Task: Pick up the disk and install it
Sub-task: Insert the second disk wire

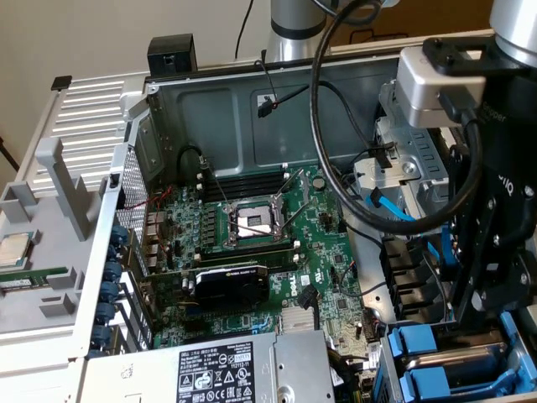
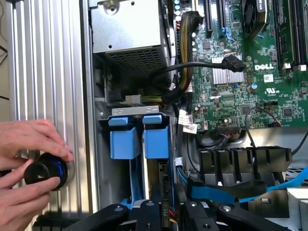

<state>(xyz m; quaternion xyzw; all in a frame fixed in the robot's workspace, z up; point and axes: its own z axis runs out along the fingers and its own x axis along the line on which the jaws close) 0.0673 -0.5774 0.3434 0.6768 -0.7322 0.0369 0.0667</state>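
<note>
**Ana:** Black jointed metal links of the end effector [image 2: 166, 221] sit closest to the wrist camera. Is it clenched or released?

**Ben:** I cannot tell. It hangs over the drive bay of the open computer case [image 1: 226, 109], close to the blue carriers.

**Ana:** Where is the disk [image 2: 156, 140]?

**Ben:** It stands in the bay, just ahead of the end effector. Only the smooth, bright blue plastic end of its carrier shows, a blocky rectangle with a tab. A second blue carrier [image 2: 124, 140] of the same shape stands just beside it, under a thin grey metal lip.

**Ana:** And around the bay?

**Ben:** A flat, glossy blue ribbon cable [image 2: 226, 190] crosses a row of black plastic slots. Beyond lies the green motherboard [image 2: 231, 86], studded with small chips and a finned silver heatsink. A braided black cable [image 2: 187, 29] curves past a grey sheet-metal power-supply box [image 2: 130, 29] with a perforated face.

**Ana:** Anything outside the case?

**Ben:** A ribbed silver panel [image 2: 48, 72] runs along the case wall. One hand [image 2: 31, 139] and a second hand [image 2: 21, 204] grip a round black knob [image 2: 45, 172] with a blue ring, pressed against that panel.

**Ana:** In the exterior view?

**Ben:** A square metal processor socket [image 1: 252, 220] sits mid-board, with a black boxy expansion card [image 1: 231, 285] near it.
</note>
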